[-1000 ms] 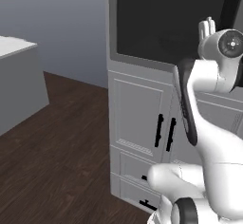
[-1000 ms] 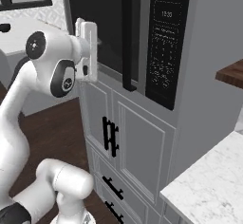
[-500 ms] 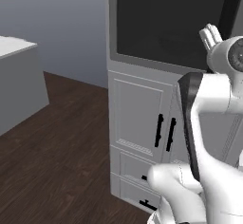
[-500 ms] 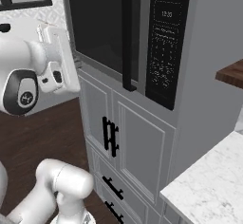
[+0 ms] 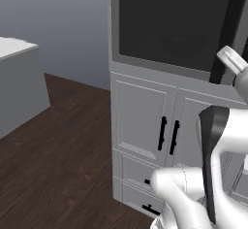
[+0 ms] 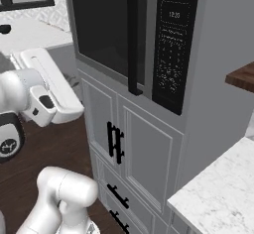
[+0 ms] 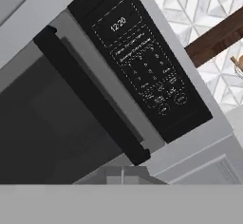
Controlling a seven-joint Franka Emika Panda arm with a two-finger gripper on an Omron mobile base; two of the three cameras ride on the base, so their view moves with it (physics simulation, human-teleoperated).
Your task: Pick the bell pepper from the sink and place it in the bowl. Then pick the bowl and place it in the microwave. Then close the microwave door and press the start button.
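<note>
The microwave (image 6: 134,39) sits built into a tall grey cabinet column, above a pair of cabinet doors with black handles (image 6: 115,141) and drawers below them; the microwave door (image 5: 169,26), a grey frame around dark glass, lies flush with the front, so it reads as already closed; the bowl and the bell pepper cannot be made out through the dark window. A long black door handle (image 7: 90,97) runs along the door's edge next to the black control panel (image 7: 142,61), which forms the strip at the microwave's right edge and shows a lit clock above rows of small buttons.

The white arm (image 6: 39,91) is held out in front of the cabinet column, apart from the door, with the hand turned so that its camera looks straight at the control panel; this pose seems chosen to line up a press on the start button, the one step that appears left to do. The gripper's fingers appear close together, so it looks closed. A marble counter corner (image 6: 218,193) shows at the lower right.
</note>
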